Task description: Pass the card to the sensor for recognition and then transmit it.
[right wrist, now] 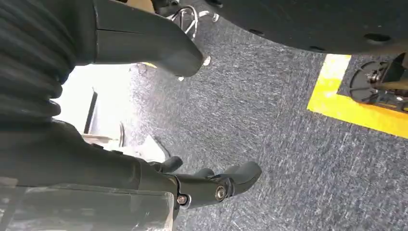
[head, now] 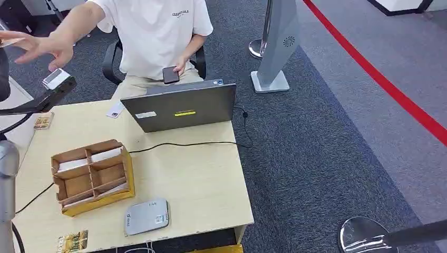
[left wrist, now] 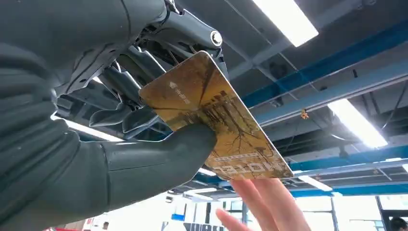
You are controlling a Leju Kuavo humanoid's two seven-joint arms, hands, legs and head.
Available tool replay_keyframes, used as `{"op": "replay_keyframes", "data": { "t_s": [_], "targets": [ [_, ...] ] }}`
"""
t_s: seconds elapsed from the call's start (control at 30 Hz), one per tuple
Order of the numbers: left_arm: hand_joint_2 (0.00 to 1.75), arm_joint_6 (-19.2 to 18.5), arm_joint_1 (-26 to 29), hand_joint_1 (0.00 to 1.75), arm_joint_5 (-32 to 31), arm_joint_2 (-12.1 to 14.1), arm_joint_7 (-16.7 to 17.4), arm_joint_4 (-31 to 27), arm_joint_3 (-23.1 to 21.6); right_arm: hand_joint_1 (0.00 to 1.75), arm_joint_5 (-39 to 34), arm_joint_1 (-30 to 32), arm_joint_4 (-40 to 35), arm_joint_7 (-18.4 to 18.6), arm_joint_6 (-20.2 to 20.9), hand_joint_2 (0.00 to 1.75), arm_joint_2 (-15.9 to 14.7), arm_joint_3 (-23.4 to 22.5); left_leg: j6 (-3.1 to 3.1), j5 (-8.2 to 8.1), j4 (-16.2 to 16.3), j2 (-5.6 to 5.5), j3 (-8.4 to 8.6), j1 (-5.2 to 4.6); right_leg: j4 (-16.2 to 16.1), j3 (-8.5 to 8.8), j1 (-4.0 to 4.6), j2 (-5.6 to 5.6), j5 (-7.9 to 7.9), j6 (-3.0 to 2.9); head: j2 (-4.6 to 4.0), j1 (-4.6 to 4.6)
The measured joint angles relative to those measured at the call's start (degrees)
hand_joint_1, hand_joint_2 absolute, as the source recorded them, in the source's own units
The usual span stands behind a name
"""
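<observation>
From the head view we saw a person point(head: 158, 31) seated behind the bench point(head: 200, 174), one arm stretched out to the upper left edge of the picture and the other hand on a phone point(head: 170, 75). A laptop point(head: 182, 107) stood open on the bench with a cable point(head: 179, 145) running past it. Nearer us sat a cardboard box point(head: 92, 176) with compartments, some holding white cards, and just beside it a grey sensor point(head: 146, 216). A spare card point(head: 73, 241) lay at the bench's near edge, and another point(head: 42, 121) at its far left. Our left wrist camera sat on a dark arm at the left.

In the left wrist view, our left hand point(left wrist: 120, 125) held the card point(left wrist: 214, 120) (golden, printed with a tree and a skyline) pinched between the thumb and the dark fingers point(left wrist: 120, 82), raised toward the ceiling lights. The person's hand point(left wrist: 264, 207) reached up with its fingertips at the card's free edge.

In the right wrist view, our right hand point(right wrist: 159, 120) hung over grey carpet point(right wrist: 269, 134) with a yellow line point(right wrist: 356, 106); its fingers point(right wrist: 226, 183) were apart from the thumb and held nothing.
</observation>
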Motion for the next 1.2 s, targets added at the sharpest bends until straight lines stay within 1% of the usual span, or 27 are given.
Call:
{"op": "replay_keyframes", "data": {
  "t_s": [0.1,0.13,0.37,0.87,0.97,1.2],
  "targets": [
    [1.75,-0.13,-0.02,1.75,0.41,0.04,0.22,0.63,-0.02,0.0,-0.04,0.0,0.0,0.22,0.07,1.75,-0.02,-0.02,0.0,0.0,0.0,-0.01,-0.01,0.0,0.0,-0.01,0.0,0.0,0.0,0.0,0.0,-0.02],
    [1.75,-0.26,-0.02,0.0,0.55,0.04,0.39,0.78,-0.02,0.0,-0.07,0.0,0.0,0.2,0.07,1.75,-0.04,-0.02,0.0,0.0,0.0,-0.01,-0.02,0.0,0.0,-0.01,0.0,0.0,0.0,0.0,0.0,-0.02],
    [1.75,-1.01,-0.04,0.0,1.84,0.07,0.57,1.97,-0.02,0.0,-0.81,0.0,0.0,0.07,0.02,1.75,-0.09,-0.02,0.0,0.0,0.0,-0.01,-0.01,0.0,0.0,0.0,0.0,-0.01,0.0,0.0,0.0,-0.02],
    [1.75,-1.11,-0.12,0.0,2.05,0.07,0.57,2.88,-0.02,0.0,-0.72,0.0,0.0,0.09,0.15,1.75,-0.13,-0.02,0.0,0.0,0.0,-0.01,-0.02,0.0,0.0,0.0,0.0,0.0,0.0,0.0,0.0,-0.02],
    [1.75,-1.77,-0.12,0.0,2.21,0.04,0.7,2.91,-0.02,0.0,-0.81,0.0,0.0,0.09,0.13,1.75,-0.13,-0.02,0.0,0.0,0.0,-0.01,-0.02,0.0,0.0,0.0,0.0,0.0,0.0,0.0,0.0,0.0],
    [1.75,-2.12,0.01,0.0,2.82,3.43,1.22,4.0,1.25,0.0,-1.68,0.12,0.0,0.13,-0.04,1.75,-0.31,-0.11,0.0,0.0,0.0,-0.04,-0.04,0.02,0.03,0.0,0.01,-0.04,-0.01,0.0,0.0,0.0]
  ]
}}
